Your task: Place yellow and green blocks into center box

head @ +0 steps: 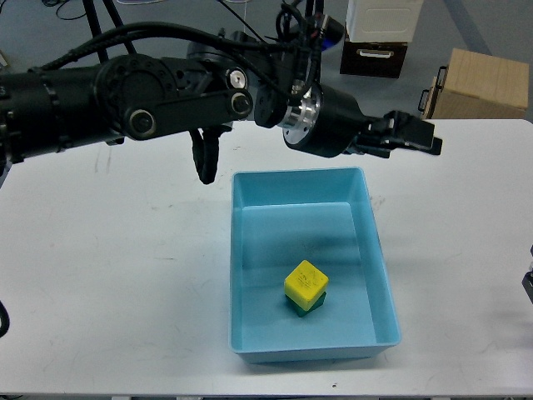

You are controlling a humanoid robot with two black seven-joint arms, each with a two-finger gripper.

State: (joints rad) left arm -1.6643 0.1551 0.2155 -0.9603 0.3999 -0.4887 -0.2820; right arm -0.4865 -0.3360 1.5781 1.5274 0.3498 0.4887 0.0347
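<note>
A small bright yellow cube (306, 281), smooth-faced with faint marks on its top, sits stacked on a dark green cube (308, 306) of like size, of which only a lower edge shows beneath it. Both rest on the floor of the large shallow light-blue plastic tray (380, 275), toward its near half and slightly right of its middle, apart from every wall. The tray is rectangular with raised walls, rounded corners and a glossy, even surface. It stands on a flat white table (108, 275) whose top bears slight scuffs. Above the tray's far edge the left arm (166, 100), black, thick and cylindrical with round joint caps, a bright metal collar and bundled cables, reaches across from the left. Its gripper (416, 133) ends beyond the tray's far right corner, holding nothing that can be seen; it is dark and seen side-on, so I cannot tell whether its fingers are parted or closed. Beyond the table stand a tan wooden cabinet (479, 83) with dark handles and a white-topped dark crate (379, 37). At the right edge a small dark part shows, too little to identify.
</note>
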